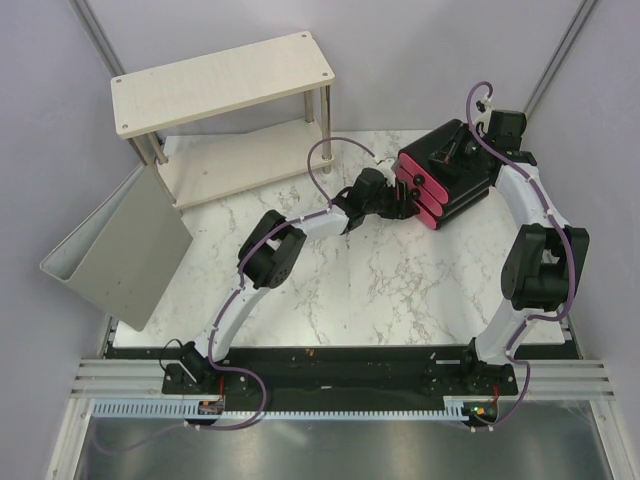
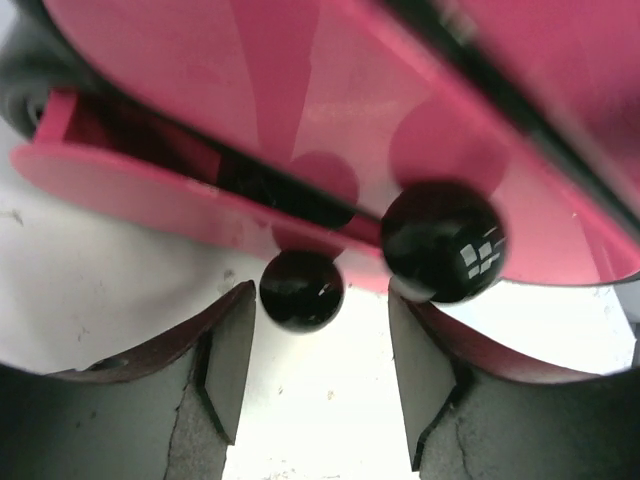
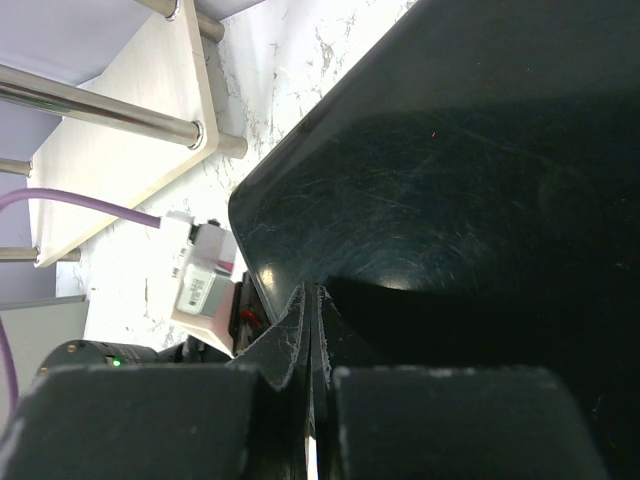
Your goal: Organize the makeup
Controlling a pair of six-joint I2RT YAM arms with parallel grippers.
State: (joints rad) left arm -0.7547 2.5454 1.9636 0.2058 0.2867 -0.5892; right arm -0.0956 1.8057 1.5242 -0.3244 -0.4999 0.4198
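Your left gripper (image 2: 320, 365) gapes at the lower drawer knob (image 2: 302, 290); your right gripper (image 3: 312, 310) sits clenched atop the box (image 3: 480, 180).

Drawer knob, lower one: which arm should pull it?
Left. The left gripper is open with the lower knob at its jaws; the right gripper is shut, pressed against the black box.

glossy black knobs (image 2: 301, 290); shiny pink drawer fronts (image 2: 330, 110).
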